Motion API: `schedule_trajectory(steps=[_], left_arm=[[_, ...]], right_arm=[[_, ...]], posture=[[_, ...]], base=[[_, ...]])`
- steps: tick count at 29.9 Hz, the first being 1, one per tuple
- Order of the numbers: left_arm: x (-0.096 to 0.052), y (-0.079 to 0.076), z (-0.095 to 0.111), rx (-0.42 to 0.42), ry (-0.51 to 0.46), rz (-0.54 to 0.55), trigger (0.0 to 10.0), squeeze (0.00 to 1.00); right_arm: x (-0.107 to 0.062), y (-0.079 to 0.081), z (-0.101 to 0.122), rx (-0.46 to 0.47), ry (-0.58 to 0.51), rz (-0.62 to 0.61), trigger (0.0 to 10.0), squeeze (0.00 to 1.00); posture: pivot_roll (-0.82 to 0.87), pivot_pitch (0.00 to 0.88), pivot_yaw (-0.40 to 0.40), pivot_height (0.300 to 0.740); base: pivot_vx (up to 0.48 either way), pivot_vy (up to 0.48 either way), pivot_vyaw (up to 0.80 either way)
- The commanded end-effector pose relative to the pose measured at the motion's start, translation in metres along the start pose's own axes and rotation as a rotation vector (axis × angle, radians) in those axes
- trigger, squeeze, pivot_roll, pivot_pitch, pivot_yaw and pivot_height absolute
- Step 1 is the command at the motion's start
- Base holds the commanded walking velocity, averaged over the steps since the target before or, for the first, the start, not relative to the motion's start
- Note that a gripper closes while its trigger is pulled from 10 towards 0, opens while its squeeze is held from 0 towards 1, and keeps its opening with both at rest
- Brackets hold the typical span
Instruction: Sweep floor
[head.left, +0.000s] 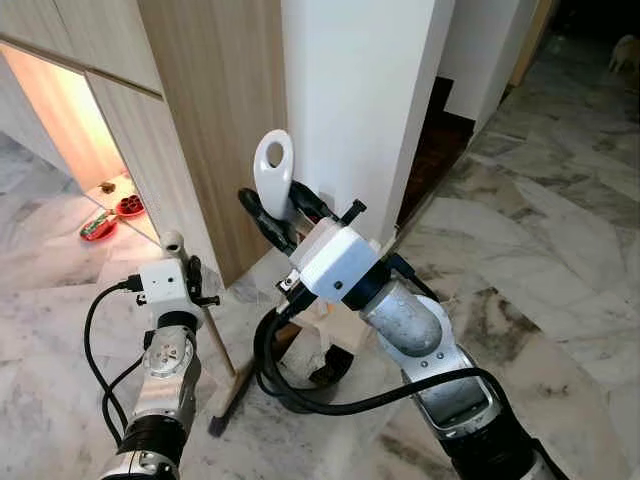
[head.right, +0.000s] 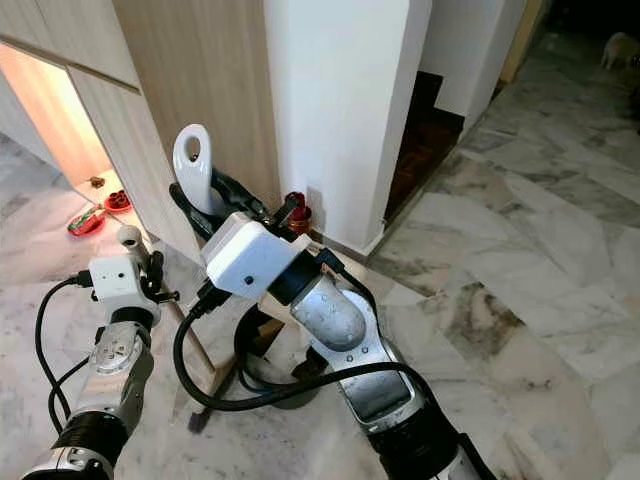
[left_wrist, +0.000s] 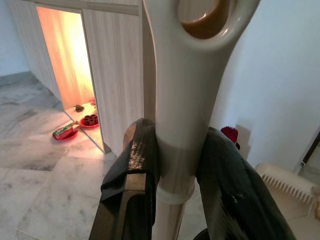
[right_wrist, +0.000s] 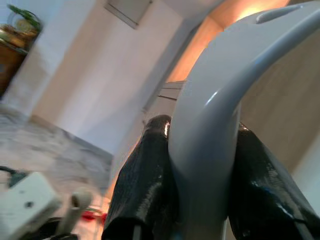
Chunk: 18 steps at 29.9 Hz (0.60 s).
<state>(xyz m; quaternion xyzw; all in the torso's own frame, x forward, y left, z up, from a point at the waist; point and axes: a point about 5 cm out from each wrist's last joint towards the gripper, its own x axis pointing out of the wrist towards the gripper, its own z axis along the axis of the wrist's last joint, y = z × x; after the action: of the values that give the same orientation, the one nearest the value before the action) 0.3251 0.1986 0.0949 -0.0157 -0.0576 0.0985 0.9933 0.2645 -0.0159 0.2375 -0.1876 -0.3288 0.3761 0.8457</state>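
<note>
We couldn't see the lower end of the white dustpan handle (head.left: 273, 172), the right arm sat in front of it at frame centre. The broom stick (head.left: 222, 348) got cut by the left gripper's (head.left: 186, 272) housing, and its head near the bottom edge was too dark to read. Little red things (head.left: 110, 218) at left were too small to tell apart. Right wrist view was blurry.

Head pair high, wrist pair close in.
Both eye views look forward and down over the arms at the marble floor (head.left: 560, 230) and wooden cabinet (head.left: 215, 110); each wrist view peers along its fingers, very near a white handle (left_wrist: 182, 105).
</note>
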Motion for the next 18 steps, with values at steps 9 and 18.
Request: schedule_trajectory(steps=[9,18], left_arm=[[0.006,-0.006,0.015,-0.018,-0.077,-0.018,10.0,0.0],[0.006,-0.006,0.016,-0.022,-0.084,-0.01,10.0,0.0]], right_arm=[[0.002,0.014,0.006,0.064,-0.02,0.08,10.0,0.0],[0.007,-0.026,0.023,-0.103,-0.124,-0.152,10.0,0.0]], posture=[[0.03,0.004,-0.011,0.74],[0.03,0.005,-0.018,0.74]], base=[[0.0,0.0,0.0],[0.0,0.0,0.0]])
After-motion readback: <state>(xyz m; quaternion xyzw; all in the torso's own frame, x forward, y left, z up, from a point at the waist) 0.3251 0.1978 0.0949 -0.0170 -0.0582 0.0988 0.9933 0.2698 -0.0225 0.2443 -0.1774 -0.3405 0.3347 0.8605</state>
